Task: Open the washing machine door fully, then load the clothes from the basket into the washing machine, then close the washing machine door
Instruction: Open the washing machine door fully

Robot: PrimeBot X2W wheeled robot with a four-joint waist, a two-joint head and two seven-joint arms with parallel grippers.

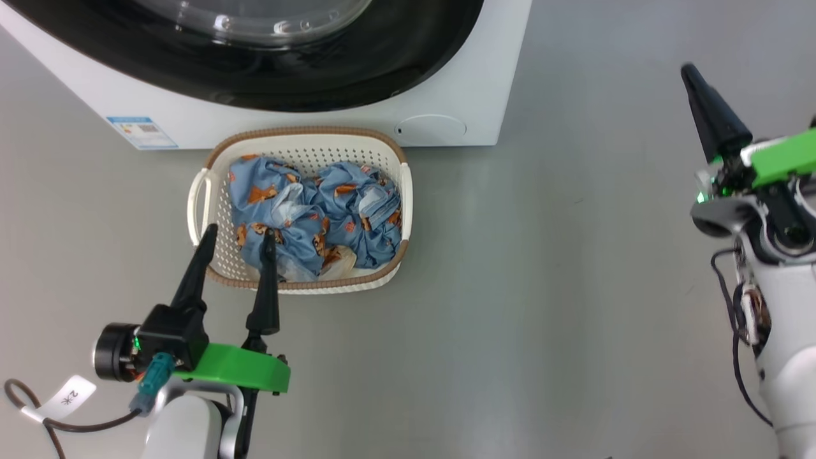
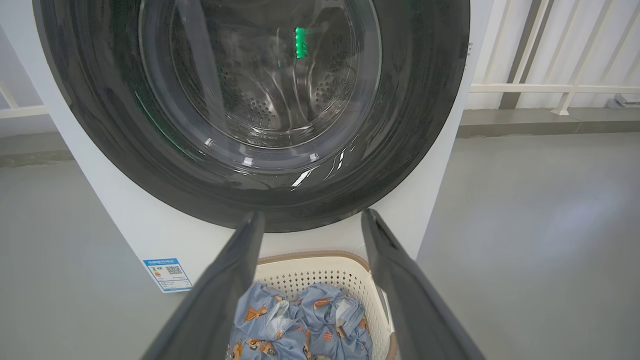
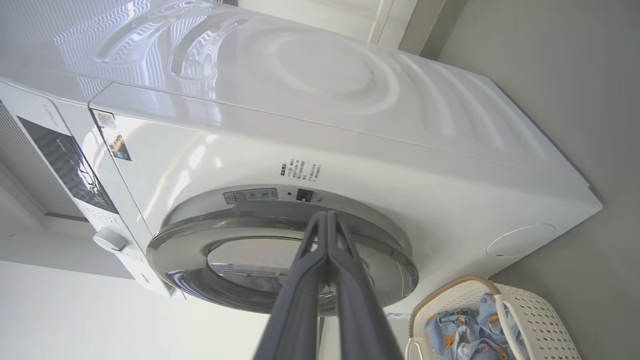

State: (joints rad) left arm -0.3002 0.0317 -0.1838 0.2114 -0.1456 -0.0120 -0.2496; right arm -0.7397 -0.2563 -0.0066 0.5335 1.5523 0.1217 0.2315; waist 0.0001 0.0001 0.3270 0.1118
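Before me, the white washing machine (image 1: 491, 76) stood with its black-rimmed glass door (image 1: 414, 57) ajar. Just beside its front, the cream perforated basket (image 1: 306, 153) held crumpled blue, bear-printed clothes (image 1: 319, 217).

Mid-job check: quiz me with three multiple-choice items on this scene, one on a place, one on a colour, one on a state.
1. Where does the basket stand? A inside the drum; B on the floor before the washing machine; C on top of it.
2. What colour are the clothes mainly? A light blue; B red; C black.
3. How is the left hand? A shut on clothes; B shut on a handle; C open.
Answers: 1 B, it sits on grey floor below the machine's front. 2 A, blue fabric with orange bears. 3 C, its fingers stand wide apart, holding nothing.
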